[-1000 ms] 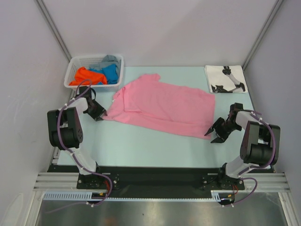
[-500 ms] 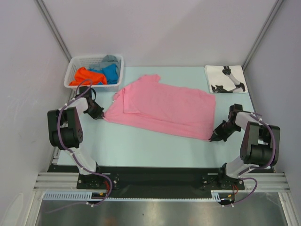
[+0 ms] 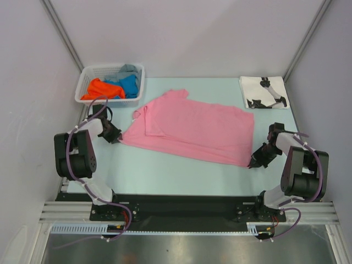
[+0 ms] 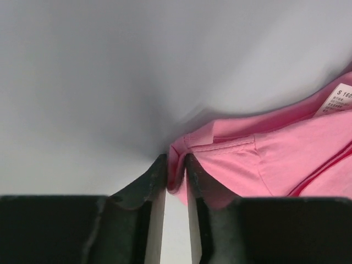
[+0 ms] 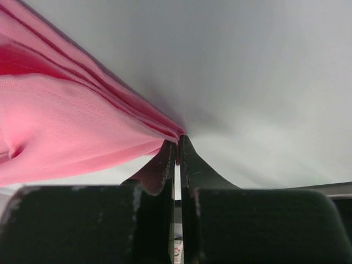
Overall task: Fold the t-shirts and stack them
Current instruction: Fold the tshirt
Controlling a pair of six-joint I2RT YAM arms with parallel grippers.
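The pink t-shirt [image 3: 190,129] lies spread flat across the middle of the table, its neck end to the left. My left gripper [image 3: 115,136] is shut on the shirt's near-left corner; in the left wrist view a fold of pink t-shirt [image 4: 264,159] sits pinched between the left gripper [image 4: 176,168] tips. My right gripper [image 3: 256,162] is shut on the near-right corner; in the right wrist view the pink t-shirt [image 5: 66,126] runs off to the left from the right gripper [image 5: 177,144]. A folded white t-shirt with black print [image 3: 264,92] lies at the back right.
A white lattice basket [image 3: 113,67] stands at the back left, holding an orange t-shirt [image 3: 99,89], a blue t-shirt [image 3: 129,85] and a grey t-shirt [image 3: 127,70]. Plain walls close in the table on the left, back and right.
Both grippers were open beside the pink shirt's near corners and have closed on them. The shirt is now drawn a little wider, its right corner shifted rightward.
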